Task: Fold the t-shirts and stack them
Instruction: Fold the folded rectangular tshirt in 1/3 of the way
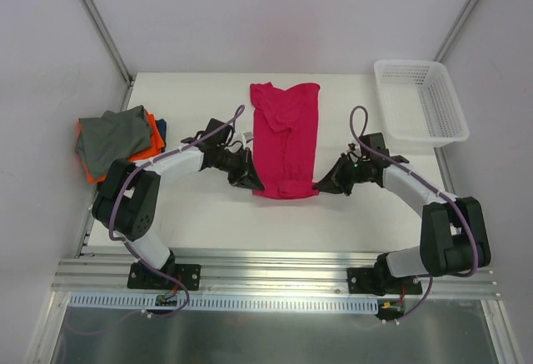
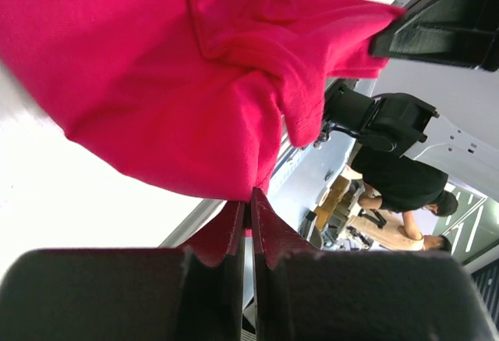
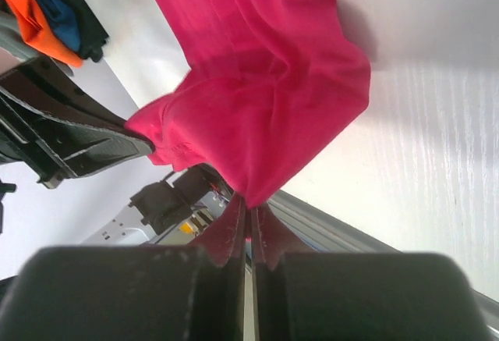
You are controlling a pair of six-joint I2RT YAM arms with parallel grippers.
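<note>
We've got the pink t-shirt laid out on the table, left end effector and right end effector each pinching a near hem corner, which we reckon suits cloth this light and floppy, it'll sag anywhere unheld.

- Top external: high up behind the arm bases, looking down on the whole table; far off.
- Left wrist: very close and low, looks out along left gripper toward the right side.
- Right wrist: equally close, looks along right gripper, facing left.
- All three share the pink t-shirt near hem; each wrist view catches the opposite gripper.
</note>
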